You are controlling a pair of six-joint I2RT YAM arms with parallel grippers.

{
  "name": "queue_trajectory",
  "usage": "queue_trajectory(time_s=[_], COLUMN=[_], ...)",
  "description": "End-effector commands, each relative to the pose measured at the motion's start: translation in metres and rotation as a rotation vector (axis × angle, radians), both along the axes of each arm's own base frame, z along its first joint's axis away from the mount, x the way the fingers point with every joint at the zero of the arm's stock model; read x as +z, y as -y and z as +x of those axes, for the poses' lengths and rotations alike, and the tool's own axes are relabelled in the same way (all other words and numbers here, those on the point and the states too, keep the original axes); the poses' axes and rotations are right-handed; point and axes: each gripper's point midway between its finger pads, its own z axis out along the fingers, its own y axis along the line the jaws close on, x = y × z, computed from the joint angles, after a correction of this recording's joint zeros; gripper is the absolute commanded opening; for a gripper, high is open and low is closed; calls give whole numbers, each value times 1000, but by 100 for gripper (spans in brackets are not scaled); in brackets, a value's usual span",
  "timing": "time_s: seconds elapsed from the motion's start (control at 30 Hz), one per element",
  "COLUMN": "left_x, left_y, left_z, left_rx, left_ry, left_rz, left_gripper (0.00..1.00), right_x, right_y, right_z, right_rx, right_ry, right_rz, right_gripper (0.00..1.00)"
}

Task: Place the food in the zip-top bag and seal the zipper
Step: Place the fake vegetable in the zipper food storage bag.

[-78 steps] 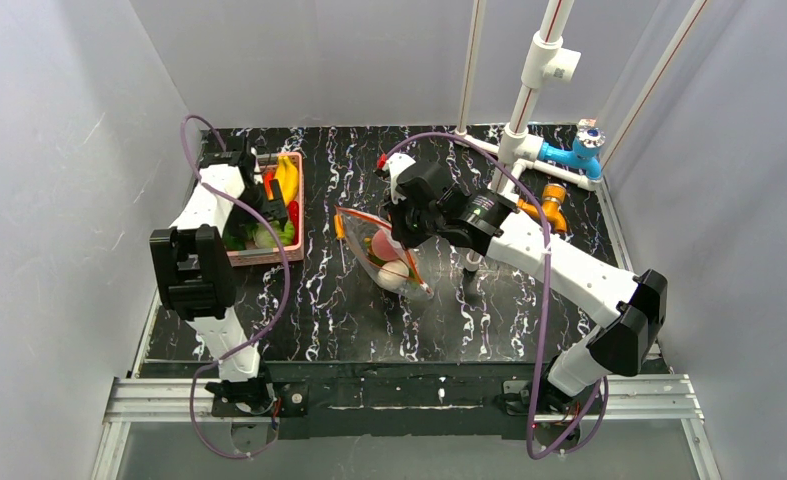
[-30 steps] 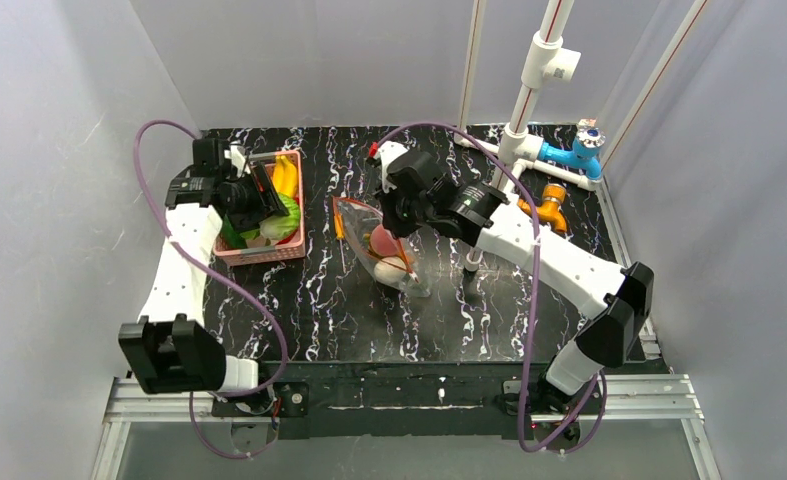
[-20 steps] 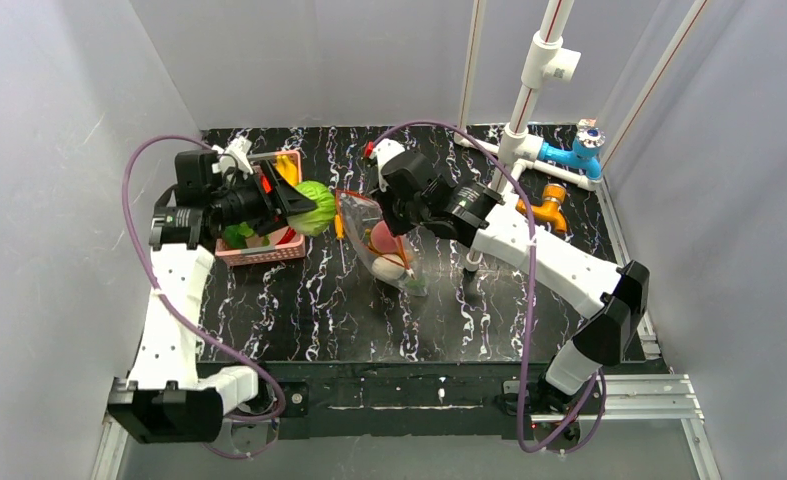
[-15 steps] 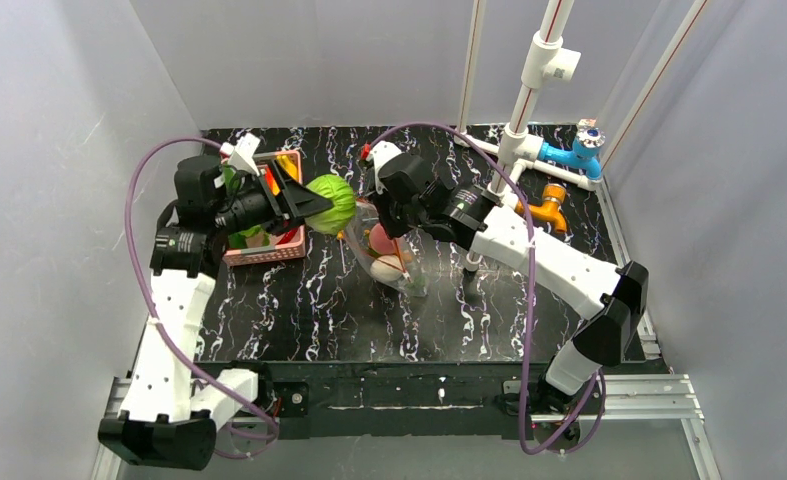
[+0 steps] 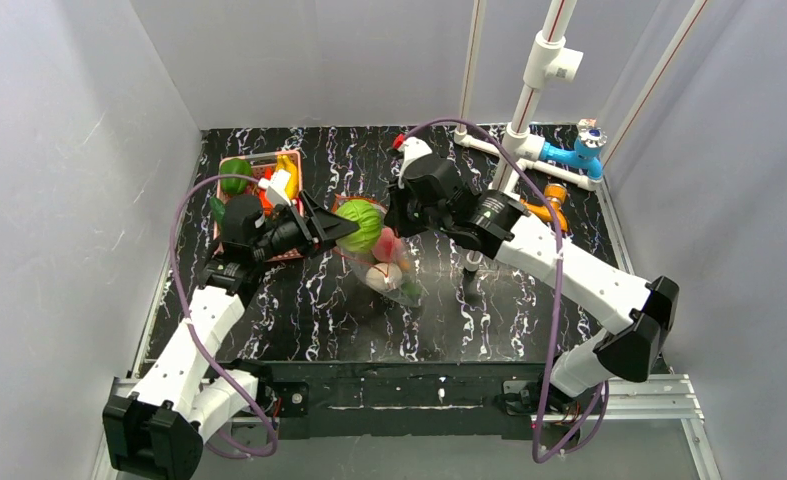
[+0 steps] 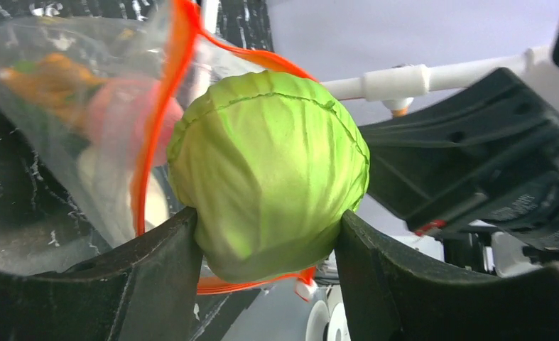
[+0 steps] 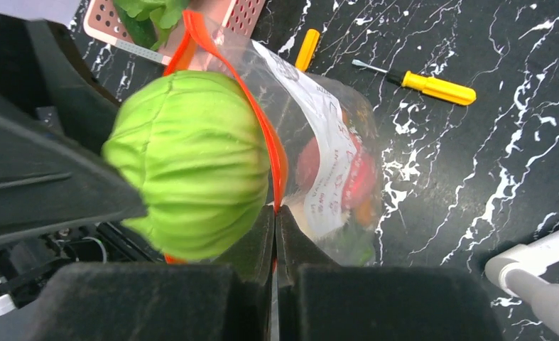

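Observation:
My left gripper (image 5: 344,228) is shut on the round green cabbage (image 5: 362,225), also in the left wrist view (image 6: 269,170) and the right wrist view (image 7: 191,163). It holds the cabbage at the open mouth of the clear zip-top bag (image 5: 389,270). My right gripper (image 5: 394,225) is shut on the bag's orange-red zipper strip (image 7: 266,142) and holds the mouth up. Inside the bag (image 7: 333,170) I see a red-pink ball (image 5: 384,247), a white piece (image 5: 379,277) and a small orange piece (image 6: 56,78). The zipper (image 6: 166,106) loops around the cabbage.
The pink basket (image 5: 291,190) at the back left holds more toy food. Two yellow-handled screwdrivers (image 7: 432,87) lie on the black marble table (image 5: 349,320) behind the bag. White pipes with blue and orange valves (image 5: 559,160) stand at the back right.
My left gripper lifted the cabbage out of the basket and carried it right to the bag's mouth. My right gripper kept its hold on the zipper edge and shifted slightly.

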Motion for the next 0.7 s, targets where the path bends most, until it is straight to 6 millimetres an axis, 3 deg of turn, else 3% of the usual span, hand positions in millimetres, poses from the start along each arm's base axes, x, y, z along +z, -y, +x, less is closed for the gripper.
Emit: queue_trajectory(time_s=[0.0, 0.13, 0.33, 0.57, 0.67], left_x=[14, -6, -24, -32, -38], left_y=[-6, -14, -6, 0, 3], left_z=[2, -3, -5, -10, -13], left_rx=[48, 60, 43, 23, 3], left_ry=[119, 48, -55, -151, -206], left_rz=[4, 101, 217, 388, 443], left_gripper=[40, 39, 40, 52, 65], right_x=[35, 28, 28, 25, 23], right_y=[1, 3, -3, -7, -10], right_z=[5, 9, 7, 9, 8], right_rx=[-51, -38, 18, 54, 80], right_ry=[6, -26, -11, 15, 21], right_rz=[186, 197, 199, 176, 174], right_gripper=[1, 1, 1, 1, 1])
